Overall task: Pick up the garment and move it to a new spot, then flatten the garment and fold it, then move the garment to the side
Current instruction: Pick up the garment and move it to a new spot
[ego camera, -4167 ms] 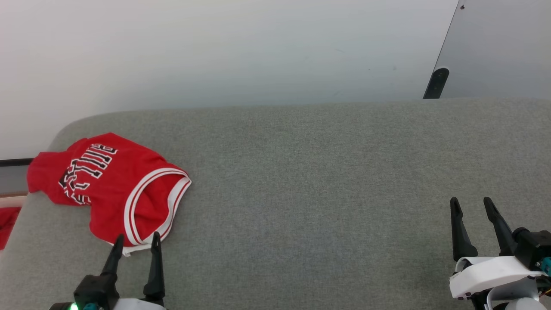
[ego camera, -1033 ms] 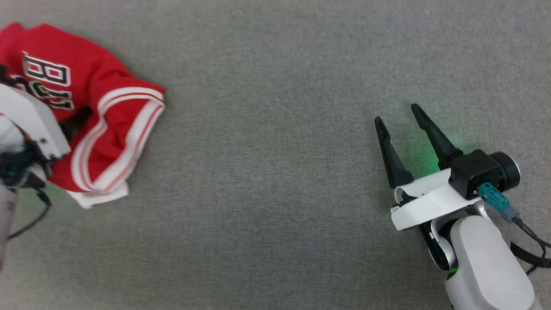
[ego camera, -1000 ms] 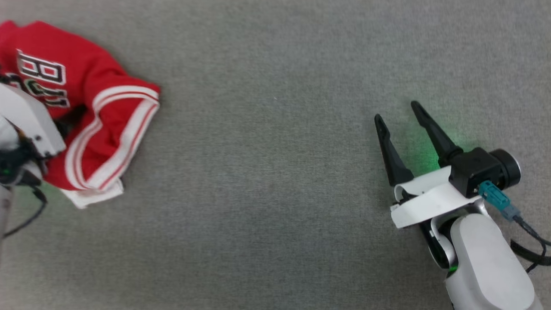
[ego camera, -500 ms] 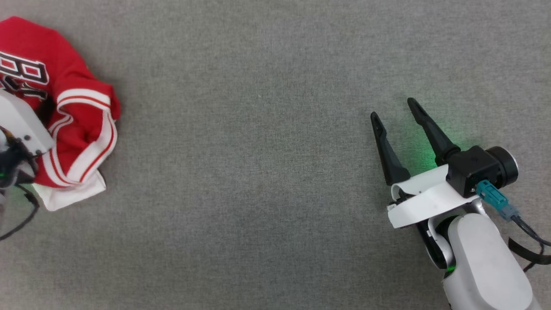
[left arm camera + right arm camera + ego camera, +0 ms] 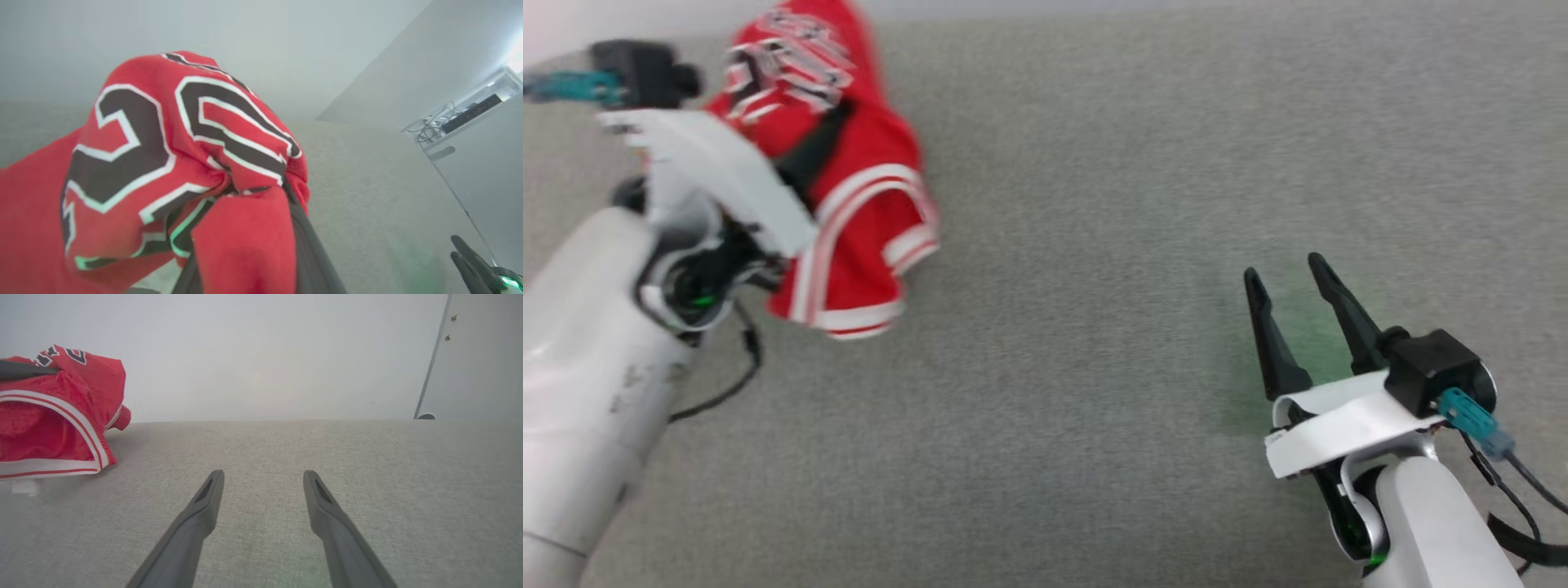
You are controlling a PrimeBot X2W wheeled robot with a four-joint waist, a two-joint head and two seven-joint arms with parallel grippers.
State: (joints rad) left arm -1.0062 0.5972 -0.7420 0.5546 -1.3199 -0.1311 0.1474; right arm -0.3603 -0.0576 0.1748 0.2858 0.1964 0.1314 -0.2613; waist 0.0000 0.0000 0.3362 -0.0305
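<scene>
The garment (image 5: 858, 212), a red jersey with white-and-red striped trim and black white-outlined print, hangs bunched at the upper left of the head view, lifted above the grey surface (image 5: 1094, 245). My left gripper (image 5: 827, 135) is shut on it, one dark finger lying across the cloth. In the left wrist view the garment (image 5: 143, 163) drapes over my fingers (image 5: 306, 253) and hides their tips. My right gripper (image 5: 1282, 267) hovers low over the surface at the lower right, open and holding nothing. The right wrist view has its fingers (image 5: 204, 506) spread and the garment (image 5: 53, 416) at far left.
A pale wall (image 5: 245, 355) rises behind the surface's far edge. A grey panel (image 5: 482, 355) stands at the back right, with a shelf of cables (image 5: 461, 118) near it. Bare grey surface lies between the two grippers.
My left gripper has raised the garment off the surface and carried it rightward and up into view. The head camera has shifted. The right gripper stays open, but has moved down and sideways.
</scene>
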